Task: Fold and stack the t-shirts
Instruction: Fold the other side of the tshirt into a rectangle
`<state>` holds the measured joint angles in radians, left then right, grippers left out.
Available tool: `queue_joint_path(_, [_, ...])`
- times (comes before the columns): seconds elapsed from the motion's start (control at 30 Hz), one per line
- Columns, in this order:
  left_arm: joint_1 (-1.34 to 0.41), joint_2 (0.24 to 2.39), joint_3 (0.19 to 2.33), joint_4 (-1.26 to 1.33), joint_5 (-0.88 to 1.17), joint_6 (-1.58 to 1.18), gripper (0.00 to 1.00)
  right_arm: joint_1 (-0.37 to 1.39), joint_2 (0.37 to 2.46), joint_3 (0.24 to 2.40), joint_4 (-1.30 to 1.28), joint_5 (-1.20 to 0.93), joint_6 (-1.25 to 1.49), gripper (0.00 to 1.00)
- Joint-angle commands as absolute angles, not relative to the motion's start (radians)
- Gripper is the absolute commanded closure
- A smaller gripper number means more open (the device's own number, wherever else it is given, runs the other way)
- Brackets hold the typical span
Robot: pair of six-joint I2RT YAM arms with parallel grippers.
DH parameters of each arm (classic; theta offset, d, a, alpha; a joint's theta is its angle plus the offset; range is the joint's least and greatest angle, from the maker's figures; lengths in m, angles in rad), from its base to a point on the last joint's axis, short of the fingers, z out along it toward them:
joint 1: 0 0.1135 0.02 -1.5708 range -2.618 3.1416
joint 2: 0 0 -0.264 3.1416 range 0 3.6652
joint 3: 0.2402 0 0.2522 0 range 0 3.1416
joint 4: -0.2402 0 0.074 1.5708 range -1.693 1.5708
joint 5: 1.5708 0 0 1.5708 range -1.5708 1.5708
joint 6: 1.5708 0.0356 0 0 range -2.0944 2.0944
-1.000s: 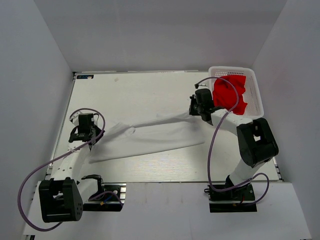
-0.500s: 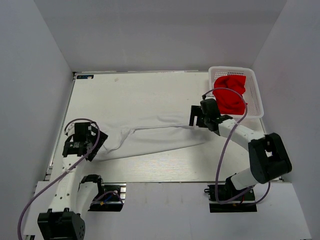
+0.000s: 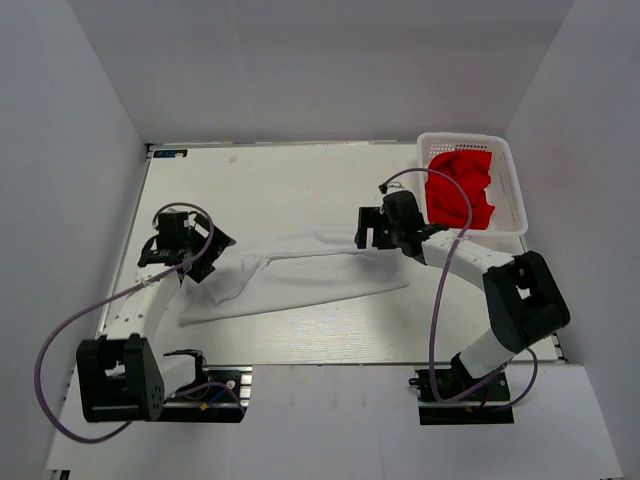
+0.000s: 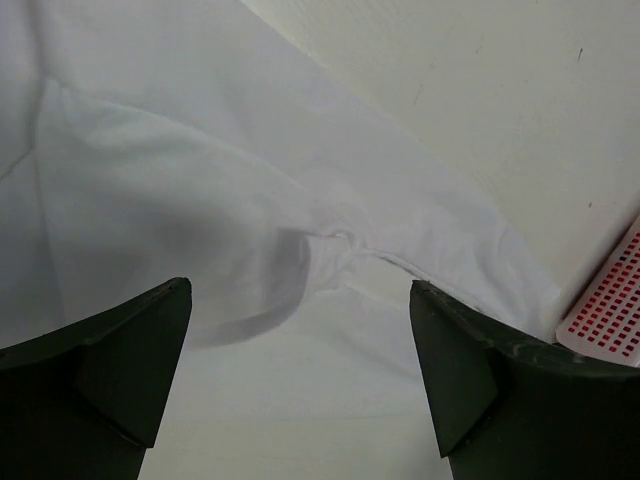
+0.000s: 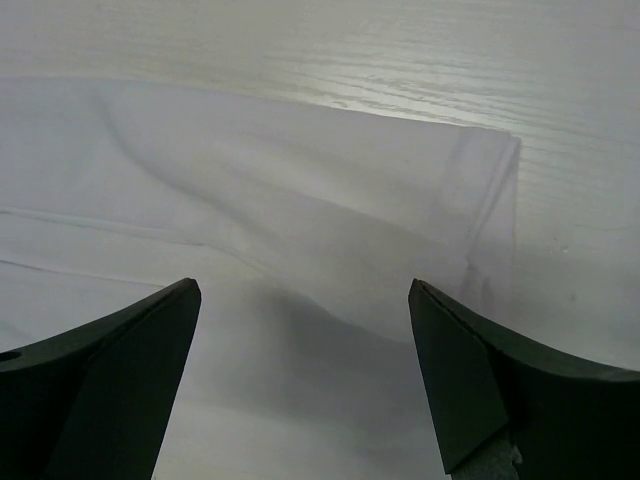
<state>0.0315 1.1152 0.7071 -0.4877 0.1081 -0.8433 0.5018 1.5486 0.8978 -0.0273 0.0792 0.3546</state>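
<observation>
On the surface (image 3: 280, 190) the white shirt (image 3: 300, 282) lies as a rumpled band, left to right — one end beneath each claw. The red shirt (image 3: 462, 188) sits in the basket (image 3: 468, 138), far right corner. The left claw (image 4: 300, 300) and right claw (image 5: 305, 295) gape wide, empty.

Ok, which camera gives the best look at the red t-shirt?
Top external: the red t-shirt lies bunched in the white basket at far right, seen from above. Left wrist catches only red glimpsed through a corner of the basket's lattice. Right wrist shows none of it, only the white t-shirt.
</observation>
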Motion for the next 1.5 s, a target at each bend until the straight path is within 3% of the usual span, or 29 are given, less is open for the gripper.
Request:
queue_joint_path(0.0, [0.005, 1.182, 0.733, -0.28, 0.215, -0.804, 0.0, 0.531, 1.597, 0.963, 0.02, 0.026, 0.325, 0.1])
queue_joint_path(0.13, [-0.06, 1.277, 0.724, -0.184, 0.212, -0.804, 0.0, 0.54, 1.666, 0.989, -0.032, 0.054, 0.336, 0.1])
queue_joint_path(0.43, [-0.172, 1.545, 0.865, -0.23, 0.098, -0.785, 0.0, 0.535, 1.657, 0.962, -0.023, 0.077, 0.347, 0.1])
queue_joint_path(0.67, [-0.29, 1.52, 0.877, -0.207, 0.089, -0.776, 0.0, 0.535, 1.655, 0.96, -0.032, 0.097, 0.342, 0.1])
queue_joint_path(0.9, [-0.402, 1.506, 0.913, -0.36, -0.069, -0.785, 0.0, 0.534, 1.667, 0.985, -0.074, 0.189, 0.345, 0.1])
queue_joint_path(1.13, [-0.488, 1.526, 0.927, -0.364, -0.037, -0.736, 0.0, 0.534, 1.646, 0.973, -0.049, 0.201, 0.347, 0.1])
queue_joint_path(1.47, [-0.5, 1.526, 1.069, -0.788, -0.579, -0.899, 0.0, 0.532, 1.637, 0.985, -0.045, 0.227, 0.341, 0.1])
